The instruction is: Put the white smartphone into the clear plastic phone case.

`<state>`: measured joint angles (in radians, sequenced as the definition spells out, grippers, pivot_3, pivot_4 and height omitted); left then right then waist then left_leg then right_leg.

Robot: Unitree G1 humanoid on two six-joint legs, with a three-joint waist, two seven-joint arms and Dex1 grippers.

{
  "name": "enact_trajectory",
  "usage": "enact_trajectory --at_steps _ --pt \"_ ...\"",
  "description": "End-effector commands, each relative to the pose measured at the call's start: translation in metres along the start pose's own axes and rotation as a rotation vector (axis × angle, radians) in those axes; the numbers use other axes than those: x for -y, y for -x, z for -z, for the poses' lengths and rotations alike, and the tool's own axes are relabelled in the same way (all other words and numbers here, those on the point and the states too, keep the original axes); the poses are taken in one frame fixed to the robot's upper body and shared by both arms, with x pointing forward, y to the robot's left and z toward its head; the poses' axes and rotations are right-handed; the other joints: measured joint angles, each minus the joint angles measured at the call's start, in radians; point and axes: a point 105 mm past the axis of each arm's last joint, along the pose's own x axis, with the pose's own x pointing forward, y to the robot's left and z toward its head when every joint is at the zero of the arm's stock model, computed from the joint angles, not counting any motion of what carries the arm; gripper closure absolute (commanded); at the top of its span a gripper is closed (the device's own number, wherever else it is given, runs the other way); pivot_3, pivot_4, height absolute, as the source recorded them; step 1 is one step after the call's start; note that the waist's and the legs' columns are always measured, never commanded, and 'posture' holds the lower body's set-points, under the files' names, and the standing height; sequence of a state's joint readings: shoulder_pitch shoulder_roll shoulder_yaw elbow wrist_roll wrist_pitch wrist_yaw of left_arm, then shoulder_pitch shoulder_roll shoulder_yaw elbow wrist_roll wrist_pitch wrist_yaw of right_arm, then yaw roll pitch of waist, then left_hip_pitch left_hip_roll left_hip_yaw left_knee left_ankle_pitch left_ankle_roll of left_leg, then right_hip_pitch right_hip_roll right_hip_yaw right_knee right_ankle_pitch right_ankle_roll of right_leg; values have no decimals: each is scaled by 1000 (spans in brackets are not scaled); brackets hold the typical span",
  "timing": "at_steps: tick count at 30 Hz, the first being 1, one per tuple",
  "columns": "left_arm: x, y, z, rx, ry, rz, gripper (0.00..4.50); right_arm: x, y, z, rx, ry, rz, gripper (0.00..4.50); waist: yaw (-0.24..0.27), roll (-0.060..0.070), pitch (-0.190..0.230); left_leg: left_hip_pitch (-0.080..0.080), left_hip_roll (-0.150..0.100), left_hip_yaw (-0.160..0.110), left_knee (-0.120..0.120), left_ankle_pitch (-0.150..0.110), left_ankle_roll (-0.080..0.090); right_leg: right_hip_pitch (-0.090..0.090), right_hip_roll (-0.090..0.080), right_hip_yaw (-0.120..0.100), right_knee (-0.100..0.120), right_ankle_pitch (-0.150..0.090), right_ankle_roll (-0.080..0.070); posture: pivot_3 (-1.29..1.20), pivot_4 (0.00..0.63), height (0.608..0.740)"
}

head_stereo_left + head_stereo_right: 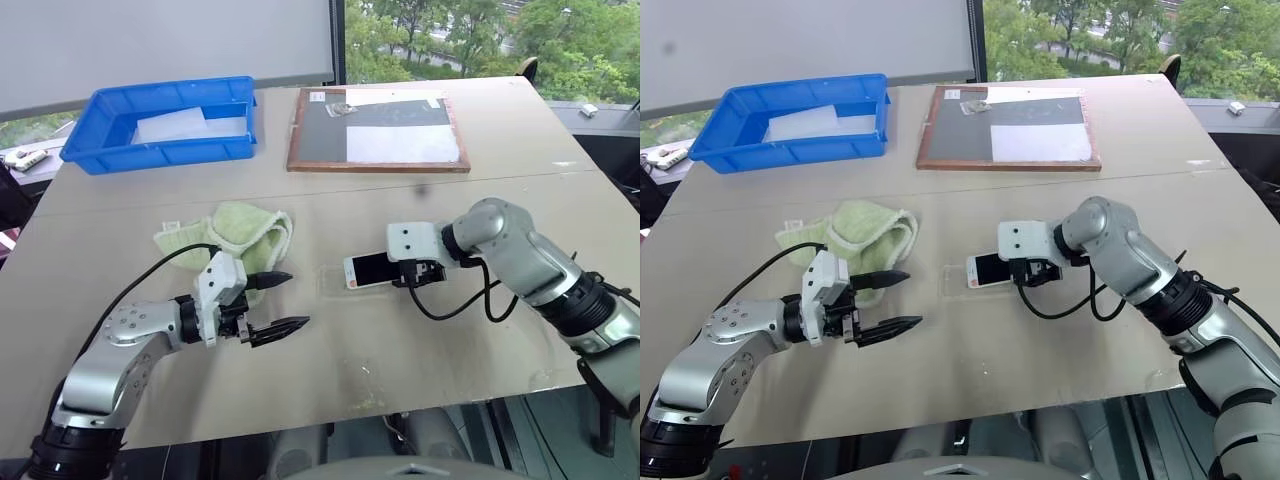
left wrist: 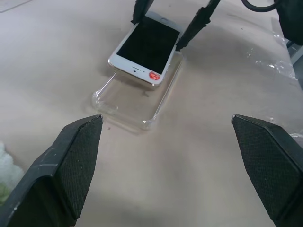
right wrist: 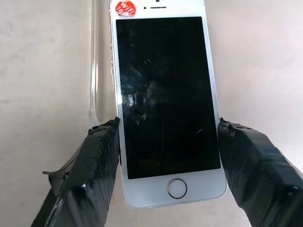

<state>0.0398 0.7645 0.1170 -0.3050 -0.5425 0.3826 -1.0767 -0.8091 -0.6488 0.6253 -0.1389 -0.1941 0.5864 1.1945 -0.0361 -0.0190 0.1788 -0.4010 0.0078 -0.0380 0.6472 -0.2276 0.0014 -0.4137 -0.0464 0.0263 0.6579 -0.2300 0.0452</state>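
Right pincer [image 1: 413, 277] gripping white smartphone [image 1: 368, 269] over clear plastic phone case [image 2: 137, 101], left pincer [image 1: 279, 303] open

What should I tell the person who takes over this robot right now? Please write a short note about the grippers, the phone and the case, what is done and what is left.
Right gripper: shut on the white phone by its long edges, screen up.
Left gripper: open, holding nothing, above the table near the green cloth.
Phone: its far end lies over the clear case, tilted, not seated in it.
Case: flat on the table, open side up, between the two grippers.
Done: phone picked up and brought over the case.
Left: line the phone up with the case, press it in, then release.
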Motion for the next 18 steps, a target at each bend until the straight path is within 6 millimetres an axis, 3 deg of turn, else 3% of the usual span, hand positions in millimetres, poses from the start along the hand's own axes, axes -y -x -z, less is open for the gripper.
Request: enact_trajectory --at_steps 1,18 --pt "-2 3 -9 10 -52 -2 0 2 4 -8 -27 40 23 1731 0 0 0 0 0 0 0 0 0 0 0 0 0 0 0 0 150 740" --pt "-2 -2 -4 2 -46 14 0 -6 7 -34 -1 -79 15 1731 -3 0 0 0 0 0 0 0 0 0 0 0 0 0 0 0 150 740"
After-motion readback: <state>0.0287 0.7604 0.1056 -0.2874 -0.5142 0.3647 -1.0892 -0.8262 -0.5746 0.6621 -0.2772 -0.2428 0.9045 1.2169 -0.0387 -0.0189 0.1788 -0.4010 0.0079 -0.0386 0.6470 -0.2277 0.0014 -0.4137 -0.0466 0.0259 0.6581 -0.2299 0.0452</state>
